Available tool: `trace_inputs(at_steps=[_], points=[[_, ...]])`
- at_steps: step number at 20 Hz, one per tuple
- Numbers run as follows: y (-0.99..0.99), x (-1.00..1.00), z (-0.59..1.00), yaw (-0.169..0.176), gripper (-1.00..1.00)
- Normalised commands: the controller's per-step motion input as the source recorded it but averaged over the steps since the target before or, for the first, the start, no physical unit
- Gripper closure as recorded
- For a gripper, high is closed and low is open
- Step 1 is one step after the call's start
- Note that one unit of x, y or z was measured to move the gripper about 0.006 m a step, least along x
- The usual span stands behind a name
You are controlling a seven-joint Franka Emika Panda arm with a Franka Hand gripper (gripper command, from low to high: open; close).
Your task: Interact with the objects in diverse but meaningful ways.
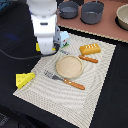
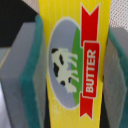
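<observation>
**A:** Where is the butter box (image 2: 75,62) in relation to the gripper (image 2: 70,65)?

**B:** Right between its fingers. In the wrist view the yellow box fills the middle, with a cow picture and a red ribbon reading BUTTER, and a teal-faced pad (image 2: 31,75) lies against one long side while the other pad sits along the opposite side. The gripper is pinched onto the box.

**A:** And from the exterior view?

**B:** The white arm covers most of it. The gripper (image 1: 46,49) hangs over the far corner of the woven placemat (image 1: 75,102), toward the exterior view's left, and only a small yellow edge of the box (image 1: 38,47) shows beside it. Whether the box touches the mat I cannot tell.

**A:** What lies close by?

**B:** The pale blue milk carton (image 1: 64,37) stands just beside the arm, on the exterior view's right of it. The round tan plate (image 1: 69,66) is near, at the middle of the mat, with a fork (image 1: 65,80) in front of it and a knife (image 1: 86,58) behind it. The bread loaf (image 1: 90,48) lies beyond the knife. The cheese wedge (image 1: 25,79) rests at the mat's edge on the exterior view's left, well apart from the gripper.
</observation>
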Motion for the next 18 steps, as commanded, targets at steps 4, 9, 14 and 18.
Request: trace_inputs(at_steps=[4, 9, 14, 18], points=[[-0.37, 0.48, 0.35, 0.000, 1.00], [-0.59, 0.70, 0.40, 0.000, 1.00], [-0.73, 0.78, 0.34, 0.000, 1.00], [-0.78, 0.76, 0.26, 0.000, 1.00]])
